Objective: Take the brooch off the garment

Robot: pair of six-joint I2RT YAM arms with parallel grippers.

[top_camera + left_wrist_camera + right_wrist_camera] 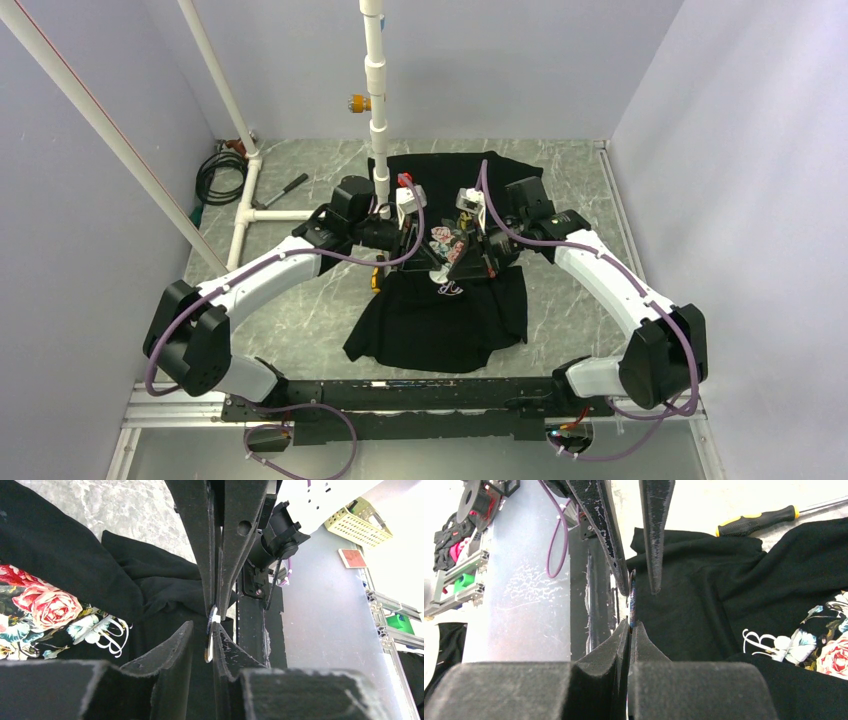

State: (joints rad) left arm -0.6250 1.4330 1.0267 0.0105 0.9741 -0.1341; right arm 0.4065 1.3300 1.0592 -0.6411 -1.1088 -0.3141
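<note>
The black T-shirt garment (440,320) lies flat on the table, its rose print (45,607) and pale lettering (764,642) showing. Both grippers meet tip to tip above the print. My right gripper (630,625) is shut on the brooch (631,597), a thin disc seen edge-on, held above the cloth. My left gripper (202,627) is open, its fingers on either side of the brooch (211,637), which lies against the right-hand finger. In the top view the brooch shows as a pale disc between the left gripper (425,252) and right gripper (464,256).
A screwdriver with a yellow and black handle (756,520) lies on the table by the shirt's left edge. A white pipe post (378,100) stands behind the shirt. A black cable coil (215,175) and a small tool (285,190) lie at the back left.
</note>
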